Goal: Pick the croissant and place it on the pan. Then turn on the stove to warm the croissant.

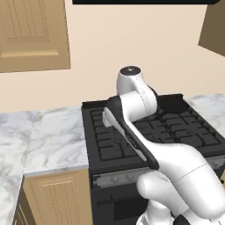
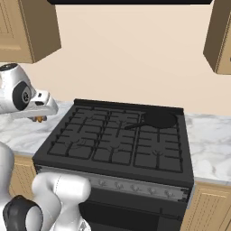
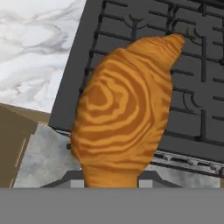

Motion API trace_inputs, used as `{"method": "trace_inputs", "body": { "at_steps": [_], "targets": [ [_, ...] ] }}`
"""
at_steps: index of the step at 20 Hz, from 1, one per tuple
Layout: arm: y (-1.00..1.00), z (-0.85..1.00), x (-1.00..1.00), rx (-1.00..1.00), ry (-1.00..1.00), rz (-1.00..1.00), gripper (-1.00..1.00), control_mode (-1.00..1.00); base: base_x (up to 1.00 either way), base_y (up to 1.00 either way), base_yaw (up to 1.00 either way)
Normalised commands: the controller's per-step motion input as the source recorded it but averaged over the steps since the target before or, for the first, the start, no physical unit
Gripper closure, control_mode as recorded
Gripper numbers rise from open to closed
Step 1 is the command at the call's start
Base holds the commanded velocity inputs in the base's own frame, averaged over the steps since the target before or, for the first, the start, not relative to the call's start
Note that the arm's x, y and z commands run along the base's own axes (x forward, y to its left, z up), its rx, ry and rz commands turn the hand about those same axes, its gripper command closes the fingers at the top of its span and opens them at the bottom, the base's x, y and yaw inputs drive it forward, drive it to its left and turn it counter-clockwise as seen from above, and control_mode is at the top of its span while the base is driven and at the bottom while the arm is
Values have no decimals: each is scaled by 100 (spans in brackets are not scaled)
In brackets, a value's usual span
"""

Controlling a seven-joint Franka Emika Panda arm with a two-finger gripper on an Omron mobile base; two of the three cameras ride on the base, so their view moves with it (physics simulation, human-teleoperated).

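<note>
While the gripper [image 2: 39, 118] hangs above the left part of the stove [image 2: 117, 144], its jaws are closed on the croissant [image 3: 124, 118], which the hand view shows standing up between the finger tips. Seen that close, the pastry is an orange-brown crescent with darker swirled bands, its narrow tip pointing toward the grates. In the right base view only a small orange-brown piece of it peeps out under the white hand, level with the stove's back left corner and clear of the stove below.

Nearest the base on the stove is the grey front panel [image 2: 135, 186], with a row of small knobs [image 2: 134, 187] along it, and beneath that the dark oven door. Above the panel the black cooktop spreads out under dark cast grates [image 2: 113, 140]; nothing lies on the front burners.

Farther back, on the stove's rear right burner, sits the pan [image 2: 159, 119], a small round black skillet with low sides. Its short handle [image 2: 134, 125] points forward and left toward the middle of the cooktop. The croissant is well apart from it, on the opposite side of the stove.

Marble counter also runs on the stove's right side [image 2: 210, 144]. Behind the stove rises a plain beige wall [image 2: 131, 54], with wooden wall cabinets [image 2: 27, 27] hanging to either side above it.
</note>
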Motion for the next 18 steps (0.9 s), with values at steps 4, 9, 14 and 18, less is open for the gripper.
{"method": "trace_inputs", "body": {
  "at_steps": [4,9,14,18],
  "targets": [
    [-100,0,48,0,2,-39,100,-100,0,0,0],
    [-100,0,55,0,2,-41,100,-100,0,0,0],
    [-100,0,64,0,4,-43,100,-100,0,0,0],
    [-100,0,50,1,2,-39,100,-100,0,0,0]
  ]
}}
